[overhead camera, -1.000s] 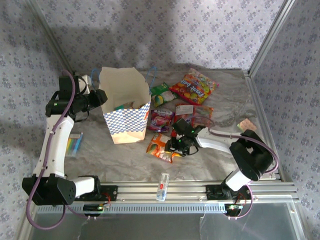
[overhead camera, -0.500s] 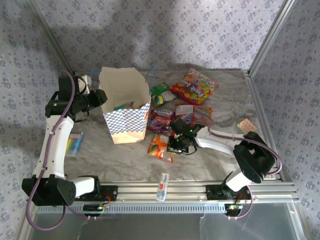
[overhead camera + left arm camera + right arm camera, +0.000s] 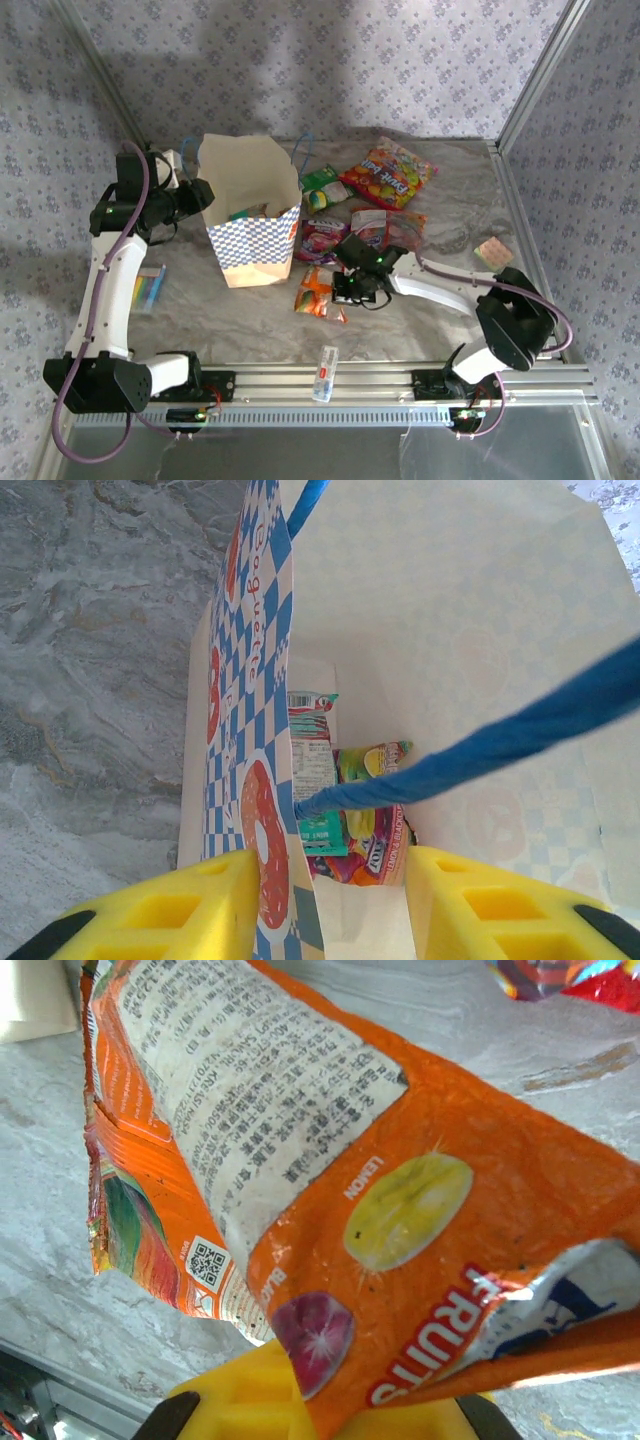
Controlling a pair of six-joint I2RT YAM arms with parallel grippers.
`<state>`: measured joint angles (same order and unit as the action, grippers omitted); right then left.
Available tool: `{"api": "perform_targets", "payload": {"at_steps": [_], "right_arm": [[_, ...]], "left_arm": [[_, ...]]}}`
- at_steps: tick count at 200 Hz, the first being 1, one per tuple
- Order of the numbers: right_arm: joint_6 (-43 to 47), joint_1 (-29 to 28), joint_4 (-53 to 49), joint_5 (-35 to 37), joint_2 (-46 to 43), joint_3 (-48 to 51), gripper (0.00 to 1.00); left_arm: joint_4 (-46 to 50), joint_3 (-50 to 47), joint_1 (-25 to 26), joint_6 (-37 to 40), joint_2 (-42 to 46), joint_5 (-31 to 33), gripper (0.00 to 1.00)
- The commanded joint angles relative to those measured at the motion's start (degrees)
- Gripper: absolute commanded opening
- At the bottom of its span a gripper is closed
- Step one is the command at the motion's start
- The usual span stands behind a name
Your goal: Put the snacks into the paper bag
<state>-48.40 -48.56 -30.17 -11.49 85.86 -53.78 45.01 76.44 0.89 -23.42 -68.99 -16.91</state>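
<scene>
The right gripper [image 3: 340, 290] is clamped on the orange packet [image 3: 330, 1160], so the next move is lifting it over the paper bag [image 3: 250, 205], whose wall the left gripper [image 3: 330, 865] straddles with parted fingers.

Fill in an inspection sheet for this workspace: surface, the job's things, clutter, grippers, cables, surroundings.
Surface: crinkled grey sheet over the table.
Job's things: paper bag upright and open, packets inside; loose packets lie right of it.
Clutter: clear tube on the front rail; tan pad far right.
Grippers: left gripper open, straddling the bag's wall; right gripper shut on orange packet.
Cables: purple cable along the left arm.
Surroundings: patterned fabric walls, aluminium posts.
</scene>
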Motion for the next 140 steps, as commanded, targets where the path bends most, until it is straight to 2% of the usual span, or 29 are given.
{"api": "perform_targets", "payload": {"at_steps": [1, 140], "right_arm": [[2.4, -0.4, -3.6, 2.5, -2.8, -3.3, 0.0], [4.3, -1.0, -10.2, 7.4, -8.5, -9.5, 0.0]], "left_arm": [[-0.4, -0.7, 0.3, 0.4, 1.5, 0.4, 0.43], [-1.4, -1.5, 0.3, -0.1, 1.6, 0.7, 0.43]]}}
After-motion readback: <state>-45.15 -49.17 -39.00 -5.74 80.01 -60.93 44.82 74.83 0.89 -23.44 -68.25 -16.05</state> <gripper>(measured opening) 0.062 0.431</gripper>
